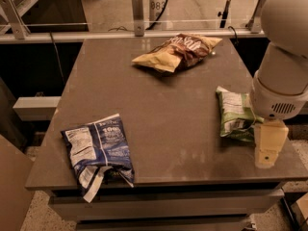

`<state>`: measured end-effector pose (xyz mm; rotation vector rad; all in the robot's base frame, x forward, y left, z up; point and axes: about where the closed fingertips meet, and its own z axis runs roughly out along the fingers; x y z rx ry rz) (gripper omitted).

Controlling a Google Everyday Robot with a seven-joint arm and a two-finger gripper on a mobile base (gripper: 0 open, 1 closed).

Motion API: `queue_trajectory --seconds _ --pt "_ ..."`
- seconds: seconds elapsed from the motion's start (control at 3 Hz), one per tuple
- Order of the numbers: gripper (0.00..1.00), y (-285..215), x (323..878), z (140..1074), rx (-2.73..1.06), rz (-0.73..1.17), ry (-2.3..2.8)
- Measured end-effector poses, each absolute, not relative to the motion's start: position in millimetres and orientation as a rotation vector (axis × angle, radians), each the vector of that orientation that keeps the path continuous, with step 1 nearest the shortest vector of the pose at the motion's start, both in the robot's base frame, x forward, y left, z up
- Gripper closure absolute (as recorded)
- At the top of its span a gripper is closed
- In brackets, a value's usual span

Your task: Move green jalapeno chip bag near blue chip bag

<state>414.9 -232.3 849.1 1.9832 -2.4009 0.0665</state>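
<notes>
The green jalapeno chip bag (233, 115) lies flat on the right side of the grey table (163, 100), label panel up, its right edge hidden behind my arm. The blue chip bag (97, 151) lies at the front left corner, with a torn white end hanging over the table's front edge. My gripper (268, 144) hangs at the right front of the table, just right of the green bag and a little nearer the front edge; its cream end points down and holds nothing I can see.
A yellow and brown chip bag (177, 51) lies at the back middle of the table. A metal rail (139, 32) runs behind the table. My white arm (284, 66) fills the right edge of the view.
</notes>
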Motion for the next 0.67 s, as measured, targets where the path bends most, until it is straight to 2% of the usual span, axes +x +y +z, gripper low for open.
queue_trajectory --seconds 0.67 --pt "0.64 -253 423 852 1.937 0.144 -2.425"
